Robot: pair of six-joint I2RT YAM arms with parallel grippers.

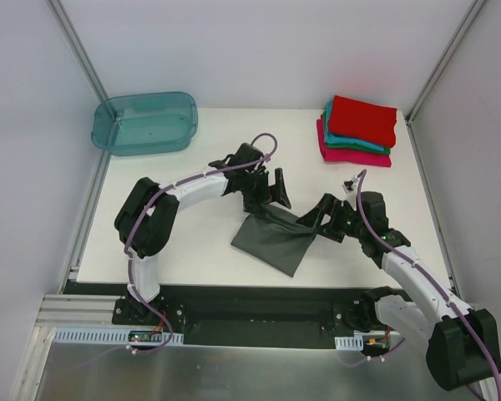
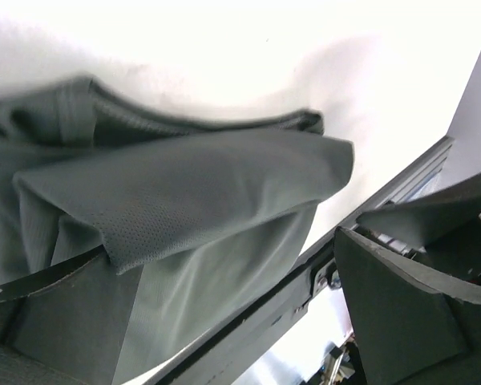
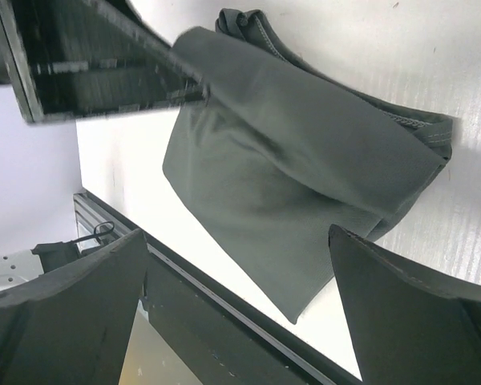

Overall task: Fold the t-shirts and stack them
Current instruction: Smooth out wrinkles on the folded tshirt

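A dark grey t-shirt (image 1: 271,238) lies partly folded on the white table, near the front edge. My left gripper (image 1: 271,190) hovers over its far left corner, jaws wide open. In the left wrist view the shirt (image 2: 184,184) has a folded flap resting against the left fingertip (image 2: 64,309), and nothing is clamped in the gripper (image 2: 224,281). My right gripper (image 1: 321,219) stands open at the shirt's right corner. In the right wrist view the shirt (image 3: 305,152) lies loose beyond that gripper (image 3: 240,273). Folded red, teal and magenta t-shirts (image 1: 359,129) are stacked at the back right.
A translucent teal tub (image 1: 144,123) sits at the back left corner. The table's black front rail (image 3: 224,321) runs just under the shirt's near tip. Grey walls close in both sides.
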